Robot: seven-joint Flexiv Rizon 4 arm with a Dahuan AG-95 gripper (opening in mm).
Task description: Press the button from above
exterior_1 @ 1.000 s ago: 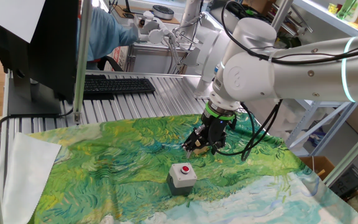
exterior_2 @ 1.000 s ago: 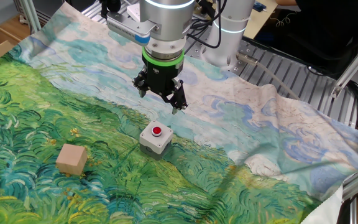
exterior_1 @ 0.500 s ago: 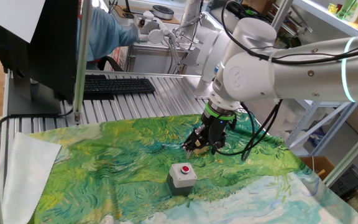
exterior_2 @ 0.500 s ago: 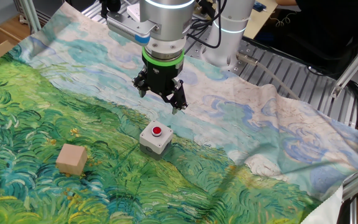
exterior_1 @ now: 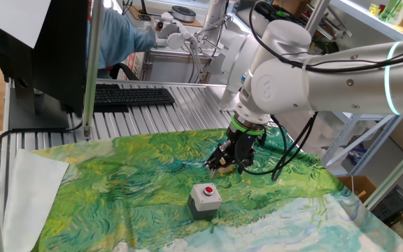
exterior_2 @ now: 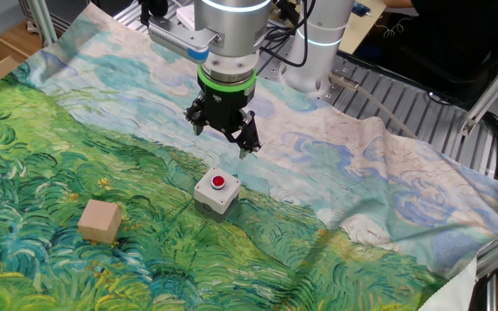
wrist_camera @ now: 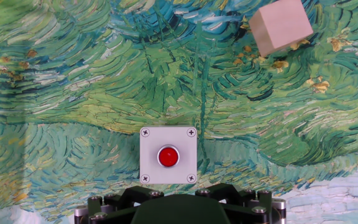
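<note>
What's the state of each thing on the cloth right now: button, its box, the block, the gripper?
red button: not pressed, nothing touching it.
grey box: upright on the cloth, button facing up, four lid screws in place.
tan block: resting on the cloth, apart from the box, untouched.
gripper: hanging above the cloth, short of the box, holding nothing; fingers wide open.
painted cloth: spread over the table, wrinkled near the edges.

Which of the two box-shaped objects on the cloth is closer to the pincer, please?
The grey box with the red button on top; it sits just below the pincer, while the plain tan cube lies farther off.
</note>
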